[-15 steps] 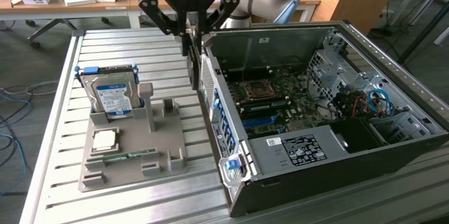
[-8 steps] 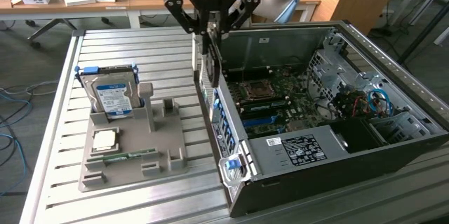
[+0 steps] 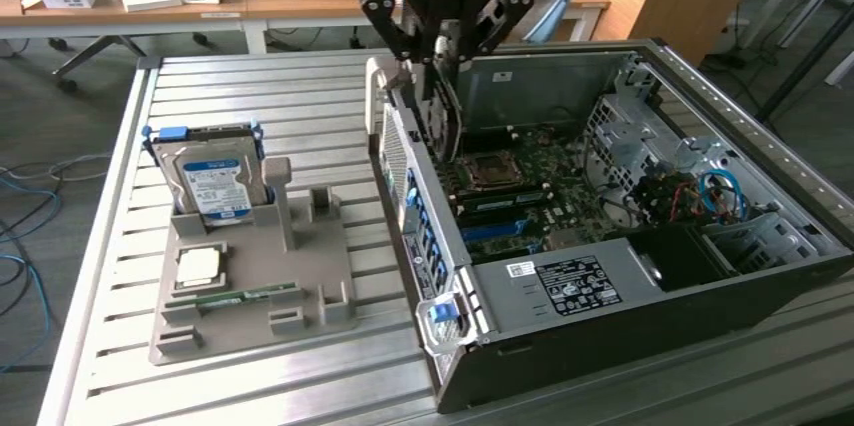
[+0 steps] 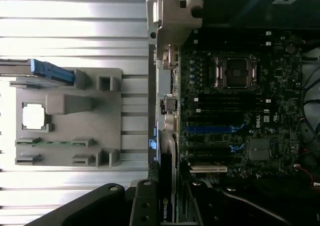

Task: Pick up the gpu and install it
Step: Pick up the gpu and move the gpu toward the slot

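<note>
My gripper [image 3: 442, 46] hangs over the open computer case [image 3: 574, 286] and is shut on the gpu [image 3: 446, 111], a thin card held on edge, pointing down at the case's rear wall side. In the wrist view the gpu [image 4: 167, 178] shows edge-on between the black fingers [image 4: 142, 206], with a printed label near them. The card's lower edge sits above the motherboard [image 3: 534, 181], beside the rear slot openings; whether it touches a slot is hidden. The blue expansion slot [image 4: 212, 129] lies on the board past the card's end.
A grey holder fixture [image 3: 254, 286] stands on the slatted metal table [image 3: 267, 86] at the exterior view's left. It carries a hard drive with a blue label [image 3: 214, 181], a processor chip [image 3: 200, 266] and a green memory stick [image 3: 247, 296]. Cables [image 3: 714, 196] fill the case's far side.
</note>
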`<state>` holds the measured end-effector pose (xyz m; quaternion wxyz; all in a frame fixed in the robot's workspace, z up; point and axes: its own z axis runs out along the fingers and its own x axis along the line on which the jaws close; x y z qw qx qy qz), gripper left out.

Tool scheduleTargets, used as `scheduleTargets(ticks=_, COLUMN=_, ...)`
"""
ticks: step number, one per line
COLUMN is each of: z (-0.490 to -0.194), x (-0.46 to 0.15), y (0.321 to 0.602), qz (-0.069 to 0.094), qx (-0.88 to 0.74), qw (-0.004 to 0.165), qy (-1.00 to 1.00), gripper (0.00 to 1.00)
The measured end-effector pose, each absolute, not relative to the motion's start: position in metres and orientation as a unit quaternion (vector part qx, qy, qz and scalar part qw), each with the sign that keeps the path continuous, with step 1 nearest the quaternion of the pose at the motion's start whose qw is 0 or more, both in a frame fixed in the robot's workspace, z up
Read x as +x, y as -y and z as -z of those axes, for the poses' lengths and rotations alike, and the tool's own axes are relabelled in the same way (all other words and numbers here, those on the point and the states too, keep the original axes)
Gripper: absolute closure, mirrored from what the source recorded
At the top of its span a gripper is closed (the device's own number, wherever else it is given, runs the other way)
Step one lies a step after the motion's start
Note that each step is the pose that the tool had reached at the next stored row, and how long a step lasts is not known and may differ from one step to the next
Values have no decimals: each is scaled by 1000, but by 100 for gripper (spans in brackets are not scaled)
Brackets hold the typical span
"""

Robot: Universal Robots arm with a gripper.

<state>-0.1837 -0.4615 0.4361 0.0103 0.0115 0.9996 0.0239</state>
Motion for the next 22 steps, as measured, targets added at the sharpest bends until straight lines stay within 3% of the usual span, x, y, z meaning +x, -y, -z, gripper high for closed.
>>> scheduleTargets(ticks=22, z=-436, x=-98, y=461, qz=-29, qx=12, qw=10, qy=-999, gripper=74)
